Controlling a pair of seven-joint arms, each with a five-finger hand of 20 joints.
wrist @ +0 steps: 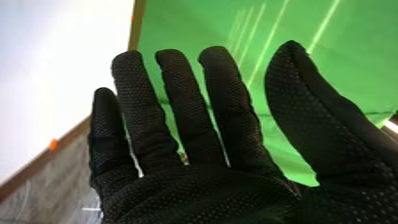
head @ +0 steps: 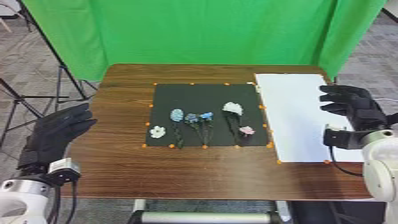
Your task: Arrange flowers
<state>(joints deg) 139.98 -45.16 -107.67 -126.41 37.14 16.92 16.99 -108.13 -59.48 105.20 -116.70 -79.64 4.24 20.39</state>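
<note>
Right hand well apart from flowers

I find the tabletop smooth brown wood, the black sheet matt, the right-hand white sheet smooth, the far curtain cloth.

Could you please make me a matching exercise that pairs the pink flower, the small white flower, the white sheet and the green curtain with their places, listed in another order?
Column one
1. pink flower
2. small white flower
3. white sheet
4. green curtain

Column two
A. behind the table
B. toward the near left corner of the black mat
C. toward the near right corner of the black mat
D. beside the black mat, on its right

Right pairs: 1-C, 2-B, 3-D, 4-A
</note>
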